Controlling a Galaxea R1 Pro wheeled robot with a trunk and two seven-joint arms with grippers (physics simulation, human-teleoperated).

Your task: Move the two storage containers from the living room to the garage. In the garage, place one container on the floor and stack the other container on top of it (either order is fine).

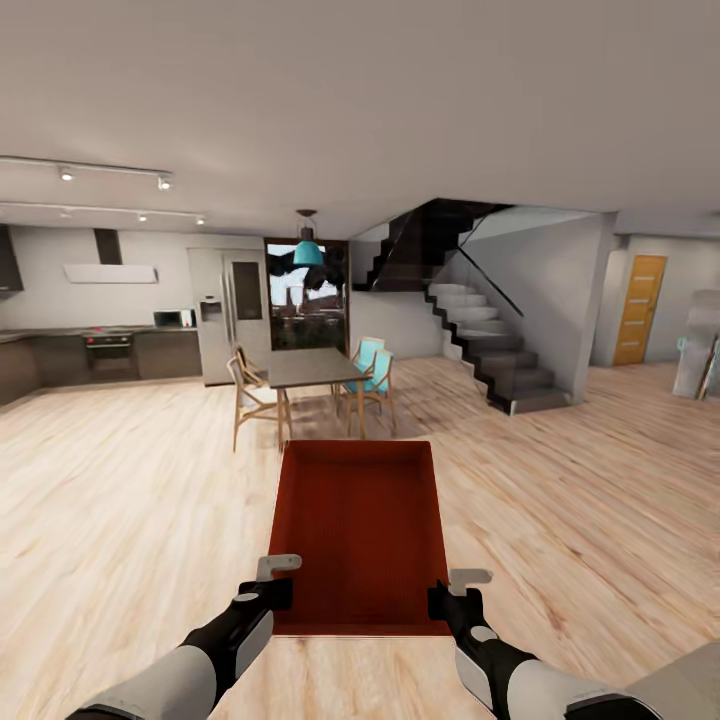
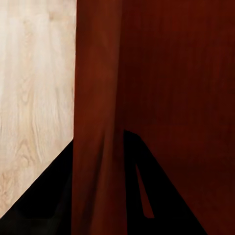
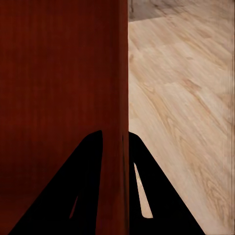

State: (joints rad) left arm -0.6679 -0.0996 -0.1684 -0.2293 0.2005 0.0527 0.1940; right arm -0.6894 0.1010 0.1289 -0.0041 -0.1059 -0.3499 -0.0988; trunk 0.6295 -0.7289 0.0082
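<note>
We are carrying one storage container [image 1: 362, 535] out in front of us, held above the light wood-plank flooring [image 1: 130, 500] of an open room, with a dining table [image 1: 305, 368] and chairs ahead of it, a kitchen at the far left, a dark staircase [image 1: 490, 350] at the far right and an orange door [image 1: 640, 308] further right. The left gripper [image 1: 272, 592] has the near left corner and the right gripper [image 1: 448, 598] the near right corner; in each wrist view the two dark fingers straddle a thin upright wall of the bin, one inside and one outside, so both are closed onto the side walls [image 2: 95, 122] [image 3: 123, 98] with only the wall's thickness between them. The bin looks open-topped and empty, so we judge it light, and its straight walls read as stiff plastic that should not sag. The weak point is the hold: a pinch on two thin, smooth-looking walls at the near end leaves the far end cantilevered, so it may tip down or slide if we jolt or turn fast. We would keep both arms level and matched. The garage is nowhere in these pictures, so this is mid-transport, with the setting down not yet done
</note>
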